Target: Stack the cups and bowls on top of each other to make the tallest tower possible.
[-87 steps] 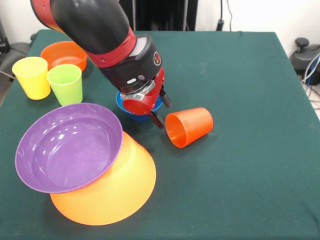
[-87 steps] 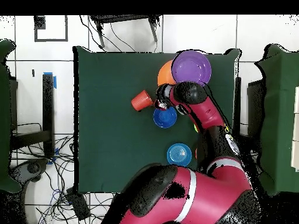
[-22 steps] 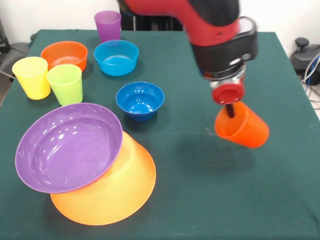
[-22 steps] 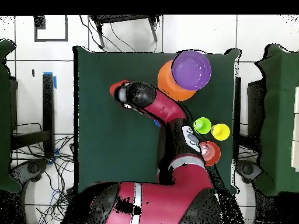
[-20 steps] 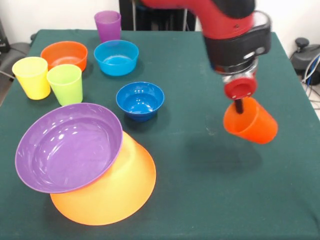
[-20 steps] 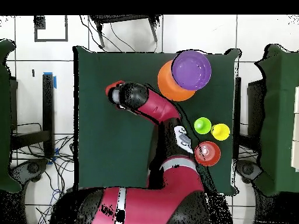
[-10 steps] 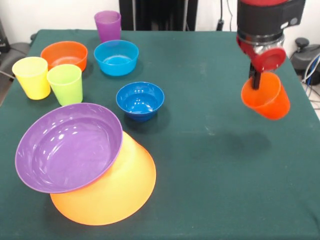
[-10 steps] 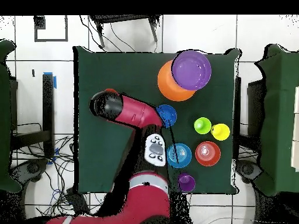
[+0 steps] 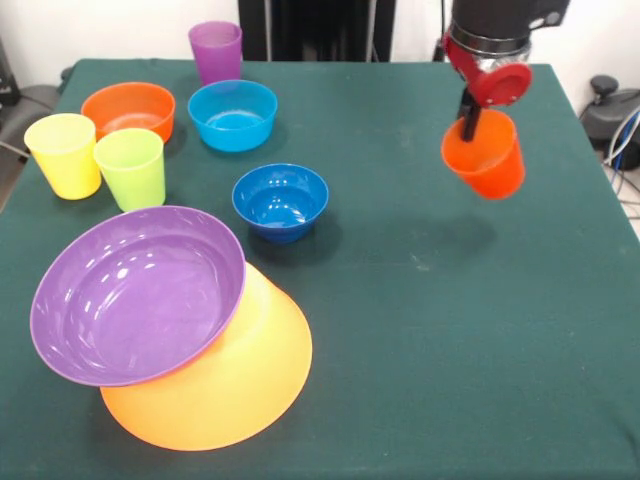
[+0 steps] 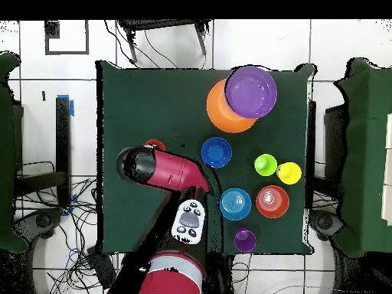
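Note:
My gripper [image 9: 468, 122] is shut on the rim of the orange-red cup [image 9: 486, 156] and holds it in the air above the table's right side, mouth tilted up. In the overhead view only a bit of the cup [image 10: 154, 144] shows beside the arm. The wide purple bowl [image 9: 135, 292] lies tilted on the upturned very large yellow-orange bowl [image 9: 240, 385] at the front left. The dark blue bowl [image 9: 280, 200] sits mid-table. The light blue bowl [image 9: 232, 113], small orange bowl [image 9: 127, 108], purple cup [image 9: 216, 50], yellow cup [image 9: 65, 153] and lime green cup [image 9: 132, 167] stand at the back left.
The green table [image 9: 420, 360] ends close to the right of the held cup. Cables and a dark object [image 9: 612, 110] lie off the table at the right.
My gripper picked the orange-red cup up from its side by the dark blue bowl, carried it to the right, and has now moved it farther back and to the left.

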Controlling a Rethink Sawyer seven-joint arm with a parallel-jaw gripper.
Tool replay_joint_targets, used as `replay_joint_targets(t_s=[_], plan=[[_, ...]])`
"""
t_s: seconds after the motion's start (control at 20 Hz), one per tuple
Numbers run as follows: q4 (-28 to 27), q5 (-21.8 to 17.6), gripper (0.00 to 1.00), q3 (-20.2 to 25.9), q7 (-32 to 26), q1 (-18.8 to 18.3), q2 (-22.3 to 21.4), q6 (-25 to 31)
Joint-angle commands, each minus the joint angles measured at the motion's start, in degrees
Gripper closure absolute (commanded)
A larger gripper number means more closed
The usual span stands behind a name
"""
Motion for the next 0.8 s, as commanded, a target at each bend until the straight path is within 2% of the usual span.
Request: replay_joint_targets(t_s=[0.05,0.35,0.45,0.6,0.8], plan=[[4.52,-2.54,1.0,0.36,5.27,-1.02,4.39,-8.91],[3.02,-2.03,1.0,-0.71,4.69,-1.28,7.66,-12.92],[1.24,-1.61,1.0,-2.53,5.17,-0.43,9.47,-13.8],[-4.39,-0.4,1.0,-9.67,6.94,2.9,14.85,-14.92],[-8.9,2.4,1.0,-17.54,9.23,6.64,19.92,-14.95]])
